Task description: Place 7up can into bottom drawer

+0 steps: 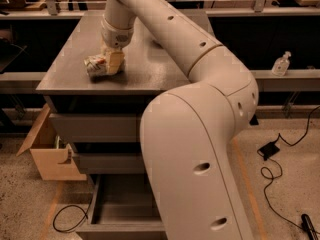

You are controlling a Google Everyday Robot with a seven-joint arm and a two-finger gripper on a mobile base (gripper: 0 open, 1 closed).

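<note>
The 7up can (pixel 96 66), dented and whitish-silver with green and red marks, lies on its side near the front left of the grey cabinet top (pixel 150 64). My gripper (pixel 114 61) reaches down from above and sits against the can's right end, low on the cabinet top. The bottom drawer (pixel 117 209) is pulled open below the two shallower grey drawers (pixel 95 126). Its inside looks bare, and its right part is hidden behind my arm.
My large arm body (pixel 200 149) fills the front right and covers the right side of the cabinet. An open cardboard box (pixel 47 154) stands on the floor at the left. Cables (pixel 272 169) lie on the floor at the right. A sanitizer bottle (pixel 281 64) stands on a far ledge.
</note>
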